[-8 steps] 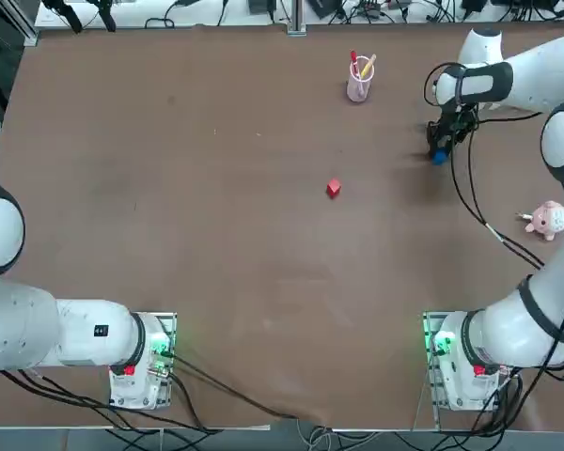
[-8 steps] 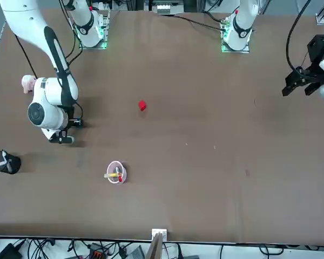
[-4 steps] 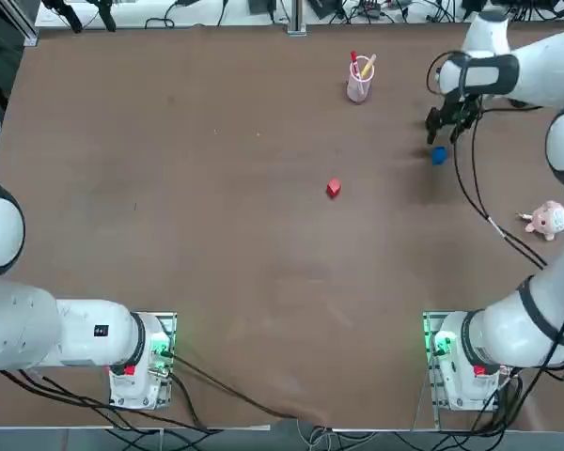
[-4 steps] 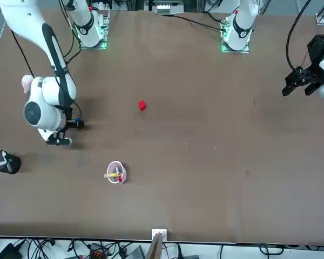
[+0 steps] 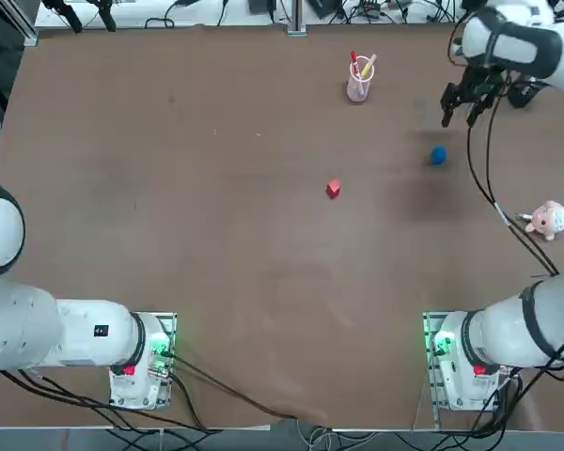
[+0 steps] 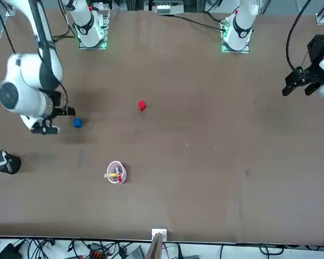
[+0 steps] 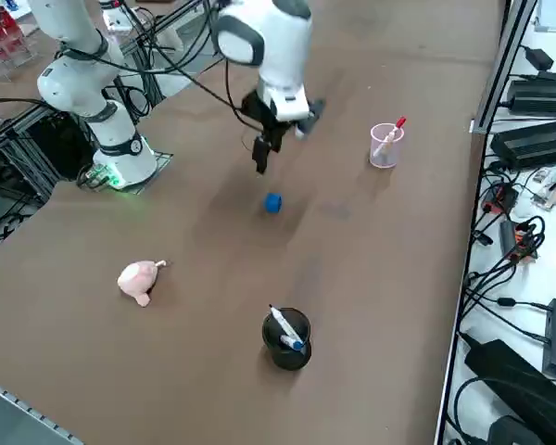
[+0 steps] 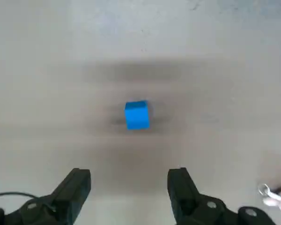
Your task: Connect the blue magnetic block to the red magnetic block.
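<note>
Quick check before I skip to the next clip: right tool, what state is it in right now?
Right tool: open and empty, held clear of the blue block, which sits on the table.

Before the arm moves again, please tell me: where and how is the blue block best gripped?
I would grip the blue block across two opposite upright faces, coming straight down from above. It looks cube-like, sits flat on the table, and nothing touches its sides. The open tool probably needs only a slight turn to match its faces.
</note>
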Available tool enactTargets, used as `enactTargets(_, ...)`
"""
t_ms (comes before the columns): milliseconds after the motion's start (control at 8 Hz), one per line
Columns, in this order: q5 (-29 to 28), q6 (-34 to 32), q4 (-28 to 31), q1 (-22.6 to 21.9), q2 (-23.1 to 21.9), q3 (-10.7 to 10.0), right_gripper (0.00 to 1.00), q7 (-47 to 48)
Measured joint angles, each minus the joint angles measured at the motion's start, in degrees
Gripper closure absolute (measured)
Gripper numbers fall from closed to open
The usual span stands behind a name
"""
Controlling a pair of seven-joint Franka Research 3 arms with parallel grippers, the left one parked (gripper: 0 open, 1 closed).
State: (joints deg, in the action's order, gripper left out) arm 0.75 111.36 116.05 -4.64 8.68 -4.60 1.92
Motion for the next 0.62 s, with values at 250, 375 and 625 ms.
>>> enactTargets(250,0.0,-1.7,0.0,0.1,-3.7,-0.2,0.0,0.1)
enactTargets(375,0.0,-2.7,-0.1,0.1,-4.2,-0.3,0.0,0.1)
enactTargets(625,0.0,-5.2,-1.2,0.5,-4.1,-0.5,0.0,0.2)
